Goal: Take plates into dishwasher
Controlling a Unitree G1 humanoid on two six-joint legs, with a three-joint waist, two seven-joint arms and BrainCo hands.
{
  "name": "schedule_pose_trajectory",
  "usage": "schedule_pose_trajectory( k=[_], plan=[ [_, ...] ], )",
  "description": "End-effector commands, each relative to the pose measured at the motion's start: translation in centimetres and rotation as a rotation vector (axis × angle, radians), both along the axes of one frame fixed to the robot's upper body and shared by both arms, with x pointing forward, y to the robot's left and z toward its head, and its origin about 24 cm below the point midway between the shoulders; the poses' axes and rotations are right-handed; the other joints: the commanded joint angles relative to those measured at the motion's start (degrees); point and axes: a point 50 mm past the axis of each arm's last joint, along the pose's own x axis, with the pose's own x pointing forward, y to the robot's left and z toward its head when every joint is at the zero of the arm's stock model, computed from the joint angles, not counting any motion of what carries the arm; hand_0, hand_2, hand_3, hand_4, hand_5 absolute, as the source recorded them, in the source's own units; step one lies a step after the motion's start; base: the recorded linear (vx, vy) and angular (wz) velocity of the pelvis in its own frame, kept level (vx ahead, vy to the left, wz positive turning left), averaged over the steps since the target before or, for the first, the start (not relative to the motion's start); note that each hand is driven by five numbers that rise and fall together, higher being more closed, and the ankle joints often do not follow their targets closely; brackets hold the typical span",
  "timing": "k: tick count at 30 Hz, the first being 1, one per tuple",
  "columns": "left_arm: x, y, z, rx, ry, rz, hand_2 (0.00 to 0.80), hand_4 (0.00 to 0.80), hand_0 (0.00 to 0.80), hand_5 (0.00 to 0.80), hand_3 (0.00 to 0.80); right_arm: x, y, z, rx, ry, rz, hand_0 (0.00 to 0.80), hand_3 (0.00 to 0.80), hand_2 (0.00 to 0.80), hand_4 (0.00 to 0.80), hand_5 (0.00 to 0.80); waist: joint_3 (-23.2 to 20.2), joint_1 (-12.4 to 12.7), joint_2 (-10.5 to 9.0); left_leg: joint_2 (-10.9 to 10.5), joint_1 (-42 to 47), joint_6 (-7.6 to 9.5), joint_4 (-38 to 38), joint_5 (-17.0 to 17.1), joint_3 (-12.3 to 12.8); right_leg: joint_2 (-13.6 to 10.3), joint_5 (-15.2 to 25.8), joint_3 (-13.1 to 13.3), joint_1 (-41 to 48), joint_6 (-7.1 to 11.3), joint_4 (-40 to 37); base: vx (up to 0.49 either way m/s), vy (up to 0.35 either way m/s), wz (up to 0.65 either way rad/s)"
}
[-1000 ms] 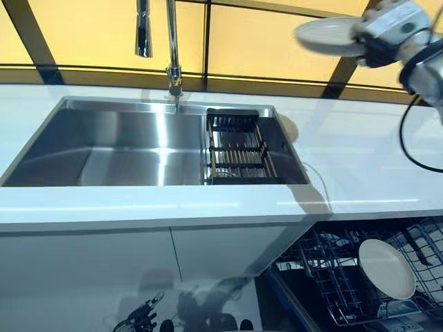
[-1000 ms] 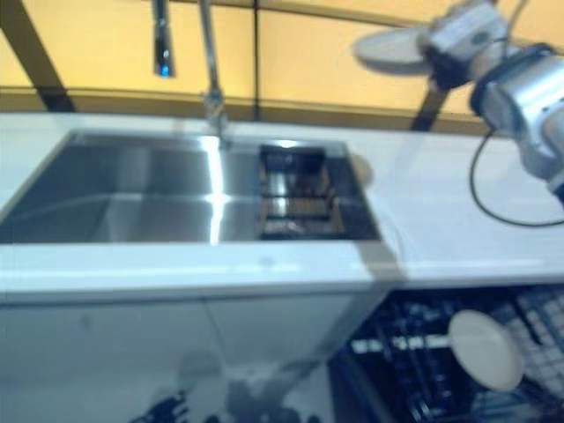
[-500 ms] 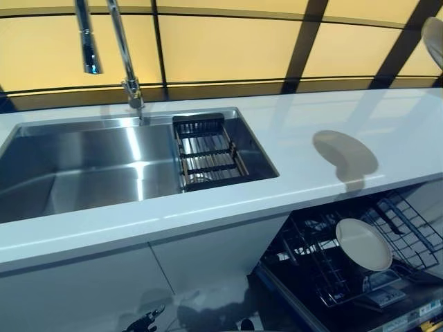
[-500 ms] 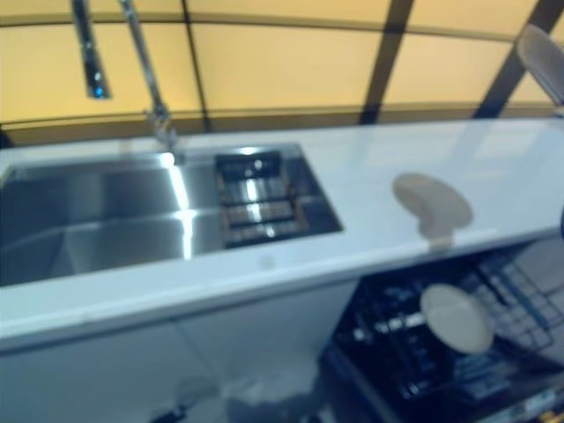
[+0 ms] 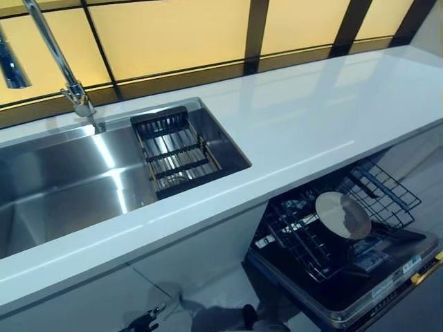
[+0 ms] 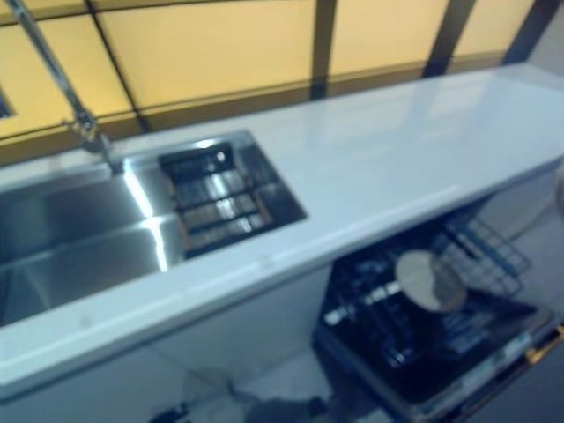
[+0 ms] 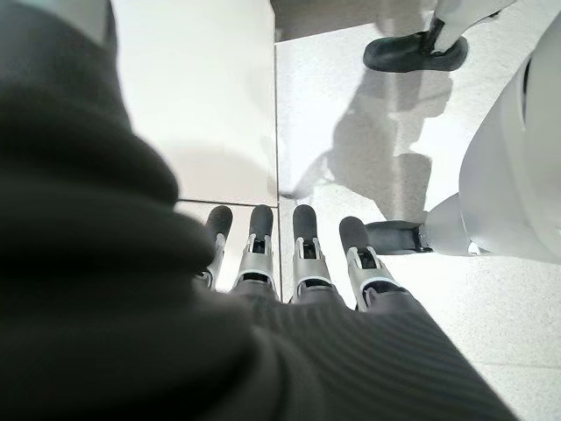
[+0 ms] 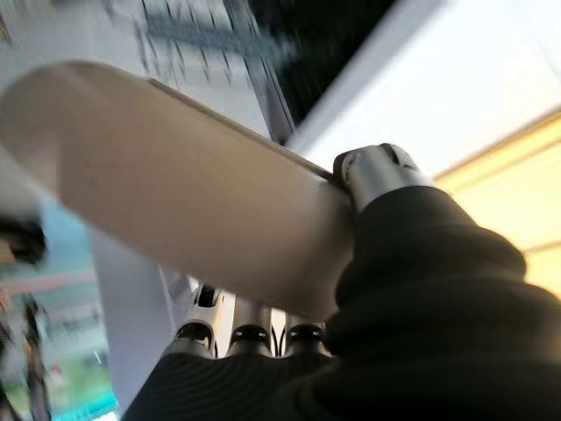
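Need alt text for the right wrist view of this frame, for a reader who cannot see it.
The right hand grips a pale plate, thumb on one face and fingers under the other. Behind it are a blurred wire dishwasher rack and a white countertop.

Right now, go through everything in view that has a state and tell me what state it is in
Dishwasher: open, lower rack pulled out.
Plate in the rack: standing on edge among the tines.
Plate in the right hand: pinched at its rim, not yet racked.
Right hand: shut on that plate.
Left hand: open, fingers straight, holding nothing.
Sink: a drainer basket at one end.
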Motion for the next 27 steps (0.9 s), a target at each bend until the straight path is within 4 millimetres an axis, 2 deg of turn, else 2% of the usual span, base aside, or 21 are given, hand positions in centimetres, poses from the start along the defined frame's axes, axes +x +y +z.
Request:
schedule_pose_trajectory(
  k=[1, 7, 9, 13, 21, 27],
  plan=[
    [1.7, 2.6, 1.1, 0.060, -0.047, 0.011, 0.000, 0.000, 0.000, 0.000, 0.000, 0.4, 0.5, 0.3, 0.105, -0.089, 0.056, 0.800, 0.800, 0.800, 0.800, 0.800, 0.2, 0.5, -4.65, 1.6, 4.5, 1.03, 0.2, -3.6, -0.4, -2.7, 0.7, 0.6, 0.5, 4.34, 0.2, 0.000, 0.000, 0.00],
    [2.1, 2.7, 1.2, 0.060, -0.059, 0.006, 0.000, 0.000, 0.000, 0.000, 0.000, 0.7, 1.9, -2.6, 0.255, 0.002, 0.137, 0.800, 0.800, 0.800, 0.800, 0.800, 1.2, 0.0, -4.35, 1.5, 4.5, 1.11, 0.2, -3.7, -0.3, -2.7, 1.0, 0.9, -0.1, 4.23, 0.2, 0.000, 0.000, 0.00],
    [2.3, 2.7, 1.3, 0.059, -0.063, 0.002, 0.000, 0.000, 0.000, 0.000, 0.000, 1.0, 2.9, -4.2, 0.322, 0.061, 0.186, 0.800, 0.800, 0.800, 0.800, 0.800, 1.4, -0.3, -4.32, 1.5, 4.6, 1.12, 0.2, -3.8, -0.3, -2.8, 1.2, 1.1, -0.3, 4.16, 0.2, 0.000, 0.000, 0.00],
    [2.5, 2.5, 1.3, 0.056, -0.068, -0.001, 0.000, 0.000, 0.000, 0.000, 0.000, 1.6, 4.1, -5.8, 0.386, 0.077, 0.227, 0.800, 0.800, 0.800, 0.800, 0.800, 1.7, -0.5, -4.31, 1.5, 4.7, 1.09, 0.2, -3.9, -0.1, -2.7, 1.4, 1.3, -0.6, 4.13, 0.2, 0.000, 0.000, 0.00],
    [2.6, 2.1, 1.1, 0.046, -0.072, 0.008, 0.000, 0.000, 0.000, 0.000, 0.000, 2.4, 6.2, -7.5, 0.431, 0.085, 0.283, 0.800, 0.800, 0.800, 0.800, 0.800, 1.9, -0.8, -3.97, 1.6, 4.8, 0.97, 0.2, -3.9, -0.1, -2.6, 1.5, 1.6, -0.8, 4.04, 0.2, 0.000, 0.000, 0.00],
    [2.8, 2.0, 1.2, 0.046, -0.076, 0.011, 0.000, 0.000, 0.000, 0.000, 0.000, 3.6, 7.8, -7.5, 0.411, 0.092, 0.322, 0.800, 0.800, 0.800, 0.800, 0.800, 2.4, -0.6, -3.68, 1.4, 4.5, 0.90, 0.2, -3.7, -0.6, -2.8, 1.7, 1.5, -1.1, 4.05, 0.2, 0.000, 0.000, 0.00]
  ],
)
